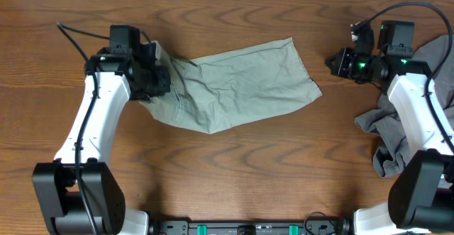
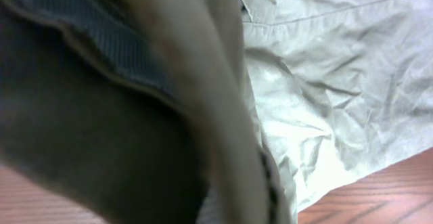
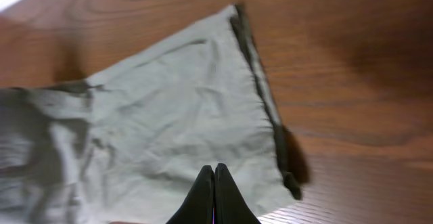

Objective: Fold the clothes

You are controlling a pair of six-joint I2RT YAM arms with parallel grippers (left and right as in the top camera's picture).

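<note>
A pale green garment (image 1: 241, 86) lies spread across the middle of the table, its hem end toward the right. My left gripper (image 1: 157, 80) is at its left end, and that end is bunched up against it. In the left wrist view the green cloth (image 2: 325, 82) lies flat beyond, while a lifted fold fills the near view and hides the fingers. My right gripper (image 1: 332, 62) hovers just right of the hem corner, shut and empty. In the right wrist view its closed fingertips (image 3: 214, 173) point at the garment's hem end (image 3: 169, 116).
A heap of grey clothes (image 1: 397, 125) lies at the right edge beside the right arm, with more dark cloth (image 1: 441, 57) behind it. Bare wooden table (image 1: 234, 171) lies in front of the garment.
</note>
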